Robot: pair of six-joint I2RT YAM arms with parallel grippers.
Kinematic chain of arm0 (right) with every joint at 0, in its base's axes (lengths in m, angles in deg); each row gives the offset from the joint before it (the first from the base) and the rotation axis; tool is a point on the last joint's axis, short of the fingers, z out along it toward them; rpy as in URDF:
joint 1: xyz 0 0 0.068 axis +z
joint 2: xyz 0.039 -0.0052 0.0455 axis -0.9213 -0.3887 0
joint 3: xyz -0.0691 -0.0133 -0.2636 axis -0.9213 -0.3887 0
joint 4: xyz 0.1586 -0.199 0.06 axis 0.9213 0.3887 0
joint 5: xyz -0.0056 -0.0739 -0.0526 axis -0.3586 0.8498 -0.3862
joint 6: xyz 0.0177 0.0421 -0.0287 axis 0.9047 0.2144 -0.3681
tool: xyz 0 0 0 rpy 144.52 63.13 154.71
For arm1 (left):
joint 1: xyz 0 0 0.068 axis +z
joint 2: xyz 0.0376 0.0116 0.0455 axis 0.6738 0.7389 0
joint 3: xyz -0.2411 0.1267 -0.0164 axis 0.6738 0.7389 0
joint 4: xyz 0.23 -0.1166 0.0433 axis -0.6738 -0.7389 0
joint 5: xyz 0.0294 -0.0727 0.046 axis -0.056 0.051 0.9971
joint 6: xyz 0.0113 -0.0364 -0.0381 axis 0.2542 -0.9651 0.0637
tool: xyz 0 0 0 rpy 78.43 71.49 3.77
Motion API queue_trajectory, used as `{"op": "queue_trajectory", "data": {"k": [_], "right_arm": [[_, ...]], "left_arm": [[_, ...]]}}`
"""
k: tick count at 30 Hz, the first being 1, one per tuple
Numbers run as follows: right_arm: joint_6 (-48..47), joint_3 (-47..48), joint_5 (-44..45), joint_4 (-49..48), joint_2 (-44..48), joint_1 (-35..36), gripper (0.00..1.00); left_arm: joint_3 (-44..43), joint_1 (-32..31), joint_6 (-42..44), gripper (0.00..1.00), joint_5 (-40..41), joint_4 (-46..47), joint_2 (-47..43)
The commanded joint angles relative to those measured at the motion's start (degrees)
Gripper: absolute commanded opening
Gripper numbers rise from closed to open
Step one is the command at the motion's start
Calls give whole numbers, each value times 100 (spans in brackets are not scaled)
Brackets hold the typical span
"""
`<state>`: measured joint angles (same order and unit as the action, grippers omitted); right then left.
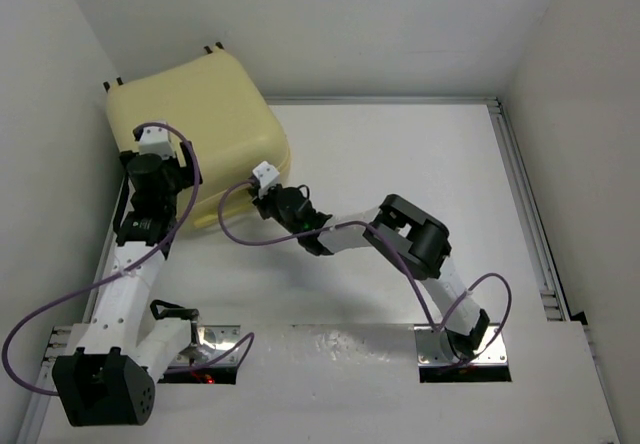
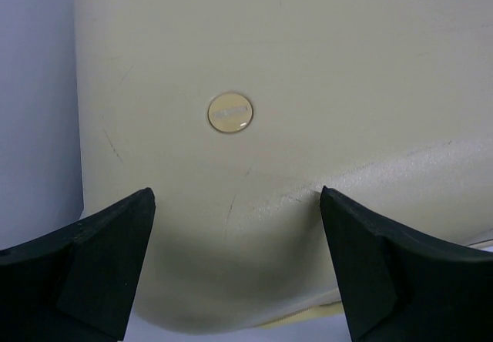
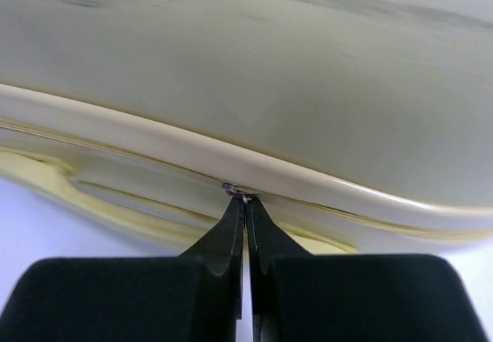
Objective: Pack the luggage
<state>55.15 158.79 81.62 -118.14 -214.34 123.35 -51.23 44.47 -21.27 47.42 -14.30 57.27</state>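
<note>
R hand (image 3: 245, 201) clenched, tips at luggage (image 3: 308, 88) seam | L hand (image 2: 235, 197) released (hovering above it)

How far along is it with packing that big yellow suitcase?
Done: the luggage looks closed, its two shells meeting. In hand: the right gripper is shut on a small metal tab at the seam, probably the zip pull, while the left gripper hangs open above the shell. Left: likely running the zip round; the contents are hidden.

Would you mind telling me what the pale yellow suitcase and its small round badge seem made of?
Pale cream-yellow hard-shell suitcase: probably moulded plastic, satin finish, fine scuff lines, rounded corners. Small round badge: glossy, metal or domed plastic; it catches a highlight.
</note>
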Motion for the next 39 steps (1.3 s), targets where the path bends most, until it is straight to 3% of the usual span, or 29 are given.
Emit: {"op": "queue_trajectory", "data": {"k": [1,4,5,7,9,12,14,17,21,28,33,39], "right_arm": [[-248,-445,429,207,480,-638,0],[-240,-787,255,155,726,-858,0],[-283,-859,192,102,753,-903,0],[-354,-956,8,-30,806,-920,0],[-328,-939,-150,-109,780,-912,0],[-240,-860,-406,-136,753,-929,0],[-248,-789,-528,-206,683,-938,0],[-196,-754,-651,-206,630,-973,0],[-108,-754,-749,-197,630,-1017,0],[-11,-807,-960,-224,691,-1184,0],[50,-877,-1065,-232,744,-1298,0],[173,-895,-1171,-224,744,-1395,0]], "left_arm": [[335,254,82,93,201,-581,482],[546,518,502,88,-832,-204,264],[773,684,1087,86,-2194,-132,-181],[986,755,1713,84,-3564,-210,-772],[1109,678,2934,83,-5047,-674,-1517],[996,362,4351,83,-5696,-2062,-1846],[943,203,4590,83,-5697,-2555,-1690],[881,-43,4590,80,-5452,-2558,-1007],[819,-403,4125,77,-4802,-1680,-82],[705,-843,4046,77,-3933,-774,981],[758,-1151,3940,77,-3220,-2,1211],[705,-1528,3861,78,-2438,228,1852]]}}
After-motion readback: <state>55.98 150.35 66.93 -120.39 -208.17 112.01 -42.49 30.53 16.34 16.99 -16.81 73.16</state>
